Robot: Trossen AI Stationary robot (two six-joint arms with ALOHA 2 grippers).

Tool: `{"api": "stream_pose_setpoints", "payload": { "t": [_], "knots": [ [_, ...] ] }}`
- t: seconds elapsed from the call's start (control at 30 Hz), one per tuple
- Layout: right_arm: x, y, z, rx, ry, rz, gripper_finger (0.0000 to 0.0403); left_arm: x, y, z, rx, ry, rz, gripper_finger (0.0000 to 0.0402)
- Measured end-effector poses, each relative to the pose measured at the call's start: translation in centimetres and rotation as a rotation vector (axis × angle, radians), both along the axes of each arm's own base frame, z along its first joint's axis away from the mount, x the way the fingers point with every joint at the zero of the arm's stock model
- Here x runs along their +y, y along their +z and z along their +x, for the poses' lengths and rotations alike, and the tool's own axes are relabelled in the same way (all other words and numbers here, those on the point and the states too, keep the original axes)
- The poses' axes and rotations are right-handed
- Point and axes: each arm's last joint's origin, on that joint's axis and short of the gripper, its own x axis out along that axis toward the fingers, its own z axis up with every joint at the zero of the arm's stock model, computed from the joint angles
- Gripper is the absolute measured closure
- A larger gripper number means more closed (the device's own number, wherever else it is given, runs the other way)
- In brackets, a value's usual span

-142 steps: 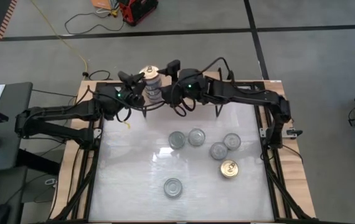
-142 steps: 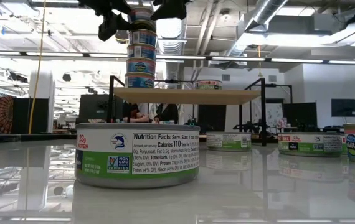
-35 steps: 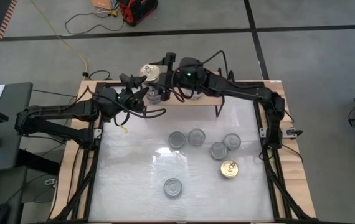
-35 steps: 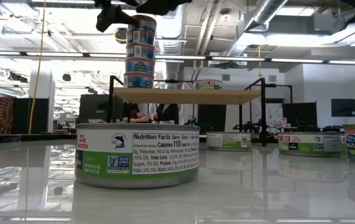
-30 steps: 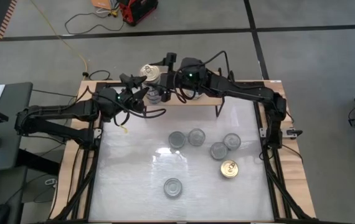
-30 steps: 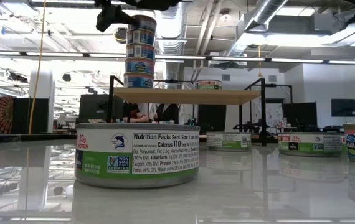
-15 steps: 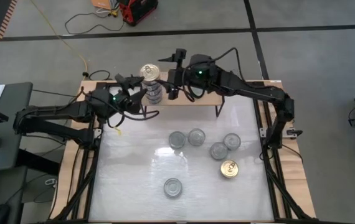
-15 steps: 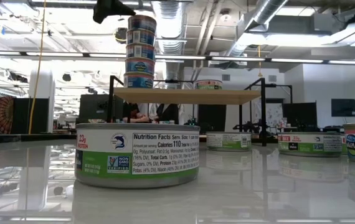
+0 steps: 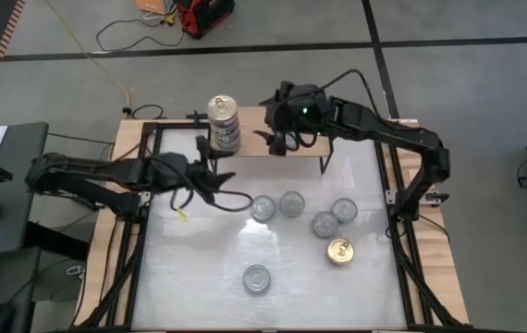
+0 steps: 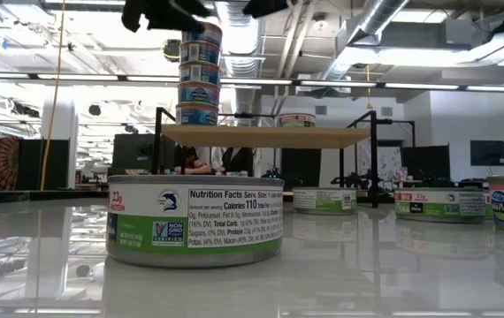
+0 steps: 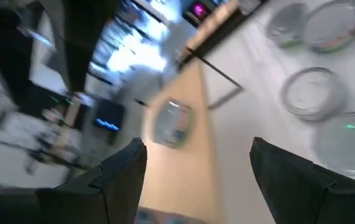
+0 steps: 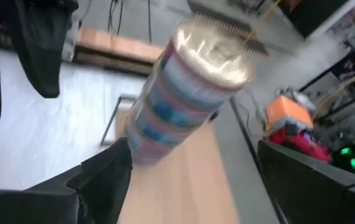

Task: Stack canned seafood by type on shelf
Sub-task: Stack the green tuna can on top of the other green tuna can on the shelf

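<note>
Both arms have pulled back from the gold-topped stack of cans [image 9: 224, 123], which now stands free on the shelf [image 9: 305, 145] at upper centre of the high view. The left gripper [image 9: 215, 179] and right gripper [image 9: 277, 141] are both open and empty. That type looks unfinished, and six cans, including the lone gold-topped can [image 9: 339, 251], wait on the tabletop [image 9: 199, 268].

Both my arms are dark, nearly black, built of slim jointed segments with loose black cables looping off them. A small green light glows near each wrist. My left tool [image 9: 215, 178] and right tool [image 9: 279, 141] each end in two matte black fingers [image 12: 106, 180] that taper to narrow tips.
</note>
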Motion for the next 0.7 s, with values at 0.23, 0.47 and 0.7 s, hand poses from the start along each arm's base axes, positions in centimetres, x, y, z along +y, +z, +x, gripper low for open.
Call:
{"api": "stream_pose_setpoints", "payload": {
  "t": [0.23, 0.47, 0.7],
  "knots": [
    [3.5, -3.3, -1.2, 0.018, -0.032, 0.044, 0.0060, -2.1, -3.0, 1.7, 0.097, 0.012, -0.171, 0.0127],
    [7.7, -5.6, -3.7, -0.046, -0.031, 0.170, 0.0074, -4.4, -5.1, 2.9, 0.144, -0.007, -0.292, 0.0127],
    [11.5, -8.9, -5.3, -0.027, -0.127, 0.180, 0.0074, -5.0, -7.8, 5.1, 0.161, 0.050, -0.370, 0.0127]
  ]
}}
